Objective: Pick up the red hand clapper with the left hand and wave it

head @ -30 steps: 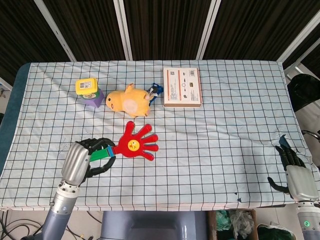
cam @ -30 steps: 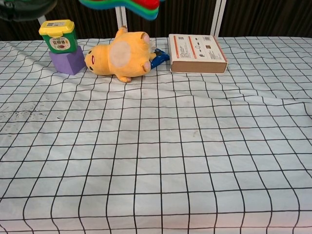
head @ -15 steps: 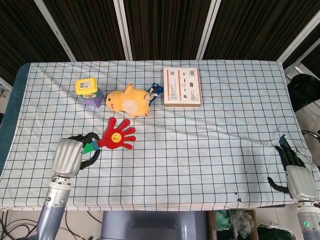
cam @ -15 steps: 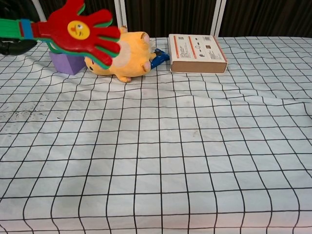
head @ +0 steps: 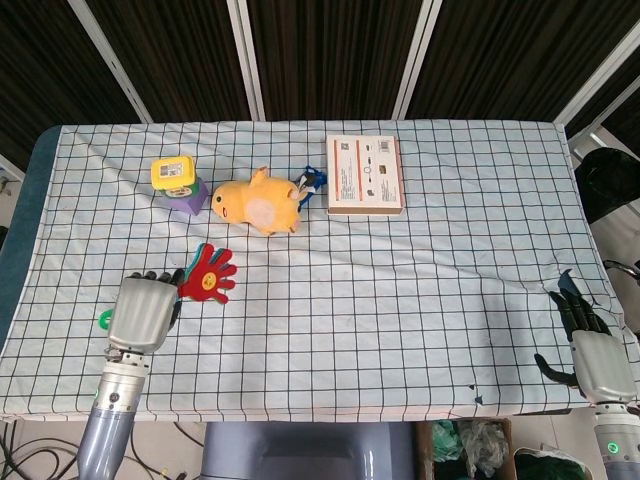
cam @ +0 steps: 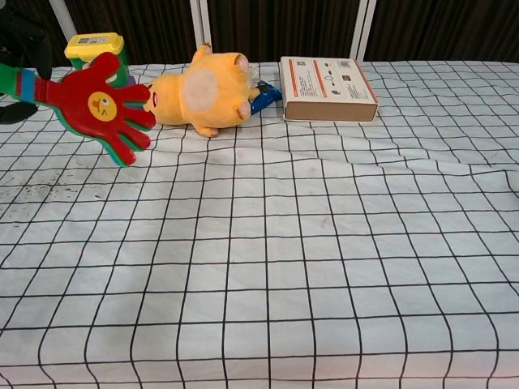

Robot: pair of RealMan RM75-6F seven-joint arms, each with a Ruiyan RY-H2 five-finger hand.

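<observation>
My left hand (head: 140, 312) grips the handle of the red hand clapper (head: 207, 275) near the table's front left, and holds it above the cloth. In the chest view the red hand clapper (cam: 96, 104) hangs at the upper left with its palm and yellow face showing, and only dark fingers of my left hand (cam: 18, 44) show at the frame's edge. A green ring (head: 103, 319) at the handle's end pokes out behind the hand. My right hand (head: 594, 358) hovers above the table's front right corner, fingers apart and holding nothing.
A yellow plush toy (head: 259, 204) lies at the back centre-left, beside a purple block (head: 189, 197) with a yellow-lidded container (head: 172, 174) on it. A flat cardboard box (head: 364, 174) lies to the right of the plush. The checked cloth (head: 420, 300) covers the table.
The left hand has swung the clapper down and to the left; the clapper now looks smaller in the head view and sits lower in the chest view. The right hand has not moved.
</observation>
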